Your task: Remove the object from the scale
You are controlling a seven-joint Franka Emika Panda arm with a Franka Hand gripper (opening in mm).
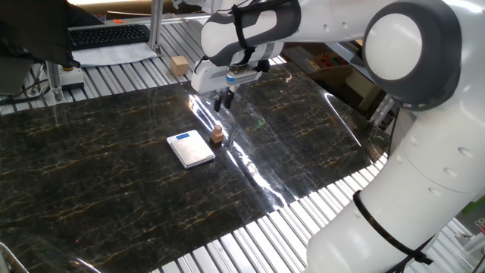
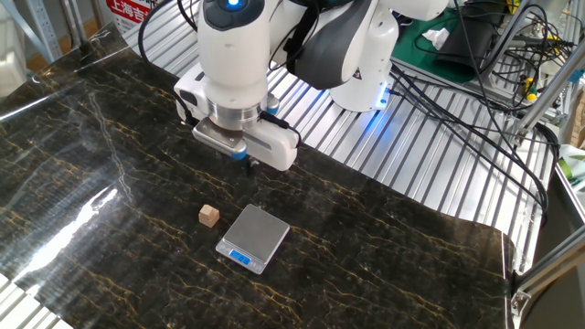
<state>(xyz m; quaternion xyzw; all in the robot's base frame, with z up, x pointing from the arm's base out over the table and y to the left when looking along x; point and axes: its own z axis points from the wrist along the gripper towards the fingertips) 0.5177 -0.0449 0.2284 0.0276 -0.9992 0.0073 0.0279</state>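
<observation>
- Hanging above the dark marbled tabletop (image 1: 91, 174), the white arm's two-finger gripper (image 1: 224, 99) holds nothing; its dark fingers sit close together, so the jaws look closed or nearly so, and empty; the other fixed view shows only the fingertips below the white hand, too little to confirm the gap
- Lying just below and beside the gripper, the tiny tan-brown wooden-looking block (image 1: 218, 136) rests on the tabletop; it sits just beside one edge of the scale, apart from the platform in the other fixed view (image 2: 209, 216)
- Sitting flat nearby, the small square silvery-white pocket scale (image 1: 190, 149) has a bare platform and a blue display strip along one edge (image 2: 253, 237)
- Judging from this, the removal itself looks done; the step in hand seems to be just closing the empty fingers, with the hand already well clear of block and scale
- Counting: one gripper; one tiny block; one scale; one larger light-tan cube (image 1: 179, 66) on the slatted metal surface beyond the tabletop, well apart from the rest
</observation>
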